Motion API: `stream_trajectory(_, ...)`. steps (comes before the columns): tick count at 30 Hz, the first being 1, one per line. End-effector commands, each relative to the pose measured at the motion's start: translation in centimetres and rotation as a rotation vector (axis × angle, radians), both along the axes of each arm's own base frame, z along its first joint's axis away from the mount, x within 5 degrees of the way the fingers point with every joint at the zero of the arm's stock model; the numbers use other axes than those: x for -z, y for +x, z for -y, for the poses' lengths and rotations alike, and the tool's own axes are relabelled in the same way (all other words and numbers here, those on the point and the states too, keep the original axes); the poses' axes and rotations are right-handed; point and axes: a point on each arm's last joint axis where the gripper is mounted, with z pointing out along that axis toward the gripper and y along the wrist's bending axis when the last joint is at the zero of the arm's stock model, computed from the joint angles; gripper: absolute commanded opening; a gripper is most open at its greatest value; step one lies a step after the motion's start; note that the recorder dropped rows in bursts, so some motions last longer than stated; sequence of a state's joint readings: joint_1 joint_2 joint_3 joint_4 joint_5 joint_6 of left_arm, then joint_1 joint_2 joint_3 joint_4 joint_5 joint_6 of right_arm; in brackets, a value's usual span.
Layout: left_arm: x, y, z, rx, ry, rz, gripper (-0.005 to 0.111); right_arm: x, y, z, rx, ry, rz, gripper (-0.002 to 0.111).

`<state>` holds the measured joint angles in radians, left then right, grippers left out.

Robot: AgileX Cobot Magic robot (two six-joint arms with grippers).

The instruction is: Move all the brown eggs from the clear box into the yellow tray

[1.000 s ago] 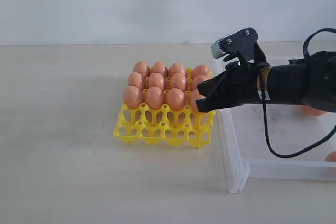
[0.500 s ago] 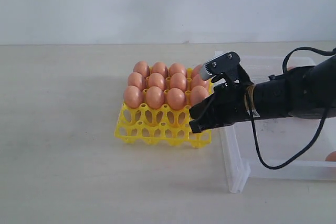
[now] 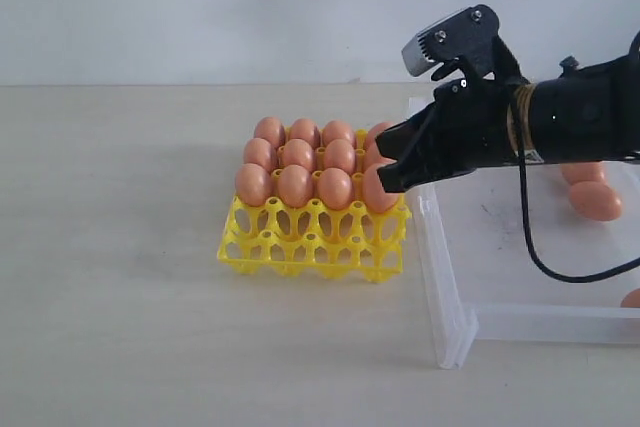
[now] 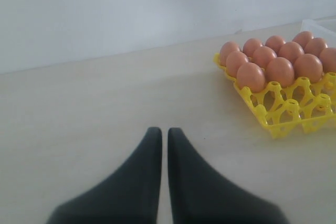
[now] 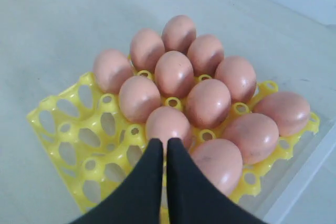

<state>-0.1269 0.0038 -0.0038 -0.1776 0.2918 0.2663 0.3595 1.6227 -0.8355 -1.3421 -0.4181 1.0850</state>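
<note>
The yellow tray holds three rows of brown eggs; its front two rows of cups are bare. My right gripper hangs shut and empty just above the tray's right side, by the rightmost eggs. In the right wrist view its fingertips sit over an egg in the tray. The clear box stands right of the tray with two eggs at its far side and another at the frame edge. My left gripper is shut over bare table, away from the tray.
The pale table stretches left of and in front of the tray. A white wall runs behind. The right arm's black cable loops down over the box.
The right gripper dipped to the tray's front right corner, then rose and drew back a little to the right. It stayed shut. The eggs in the tray did not move.
</note>
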Motion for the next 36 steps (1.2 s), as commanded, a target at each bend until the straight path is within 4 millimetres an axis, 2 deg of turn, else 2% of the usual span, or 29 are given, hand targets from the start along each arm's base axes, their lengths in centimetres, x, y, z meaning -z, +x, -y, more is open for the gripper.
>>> stream_trajectory(1, 0.0, 0.0, 0.0, -0.005, 0.005, 0.009, 0.004, 1.9, 0.3, -0.3, -0.009, -0.004, -0.057, 0.0)
stream_trajectory(3, 0.0, 0.0, 0.0, -0.005, 0.005, 0.009, 0.004, 2.9, 0.6, -0.3, -0.023, -0.03, -0.064, 0.0)
stream_trajectory(5, 0.0, 0.0, 0.0, -0.005, 0.005, 0.009, 0.004, 2.9, 0.8, -0.4, -0.01, -0.001, -0.045, 0.0)
stream_trajectory(10, 0.0, 0.0, 0.0, -0.005, 0.005, 0.009, 0.004, -1.3, 1.1, -1.0, 0.01, 0.262, 0.155, 0.0)
stream_trajectory(13, 0.0, 0.0, 0.0, -0.005, 0.005, 0.009, 0.004, -2.8, 0.8, -1.1, 0.0, 0.327, 0.21, 0.0)
stream_trajectory(16, 0.0, 0.0, 0.0, -0.005, 0.005, 0.009, 0.004, -1.7, 0.9, -0.8, 0.049, 0.268, 0.112, 0.0)
stream_trajectory(21, 0.0, 0.0, 0.0, -0.005, 0.005, 0.009, 0.004, 2.2, 1.4, -0.4, 0.118, 0.138, -0.071, 0.0)
stream_trajectory(28, 0.0, 0.0, 0.0, -0.005, 0.005, 0.009, 0.004, 6.7, 1.5, -0.9, 0.102, 0.128, -0.229, 0.0)
stream_trajectory(36, 0.0, 0.0, 0.0, -0.005, 0.005, 0.009, 0.004, 7.4, 2.1, -0.1, 0.171, 0.033, -0.2, 0.0)
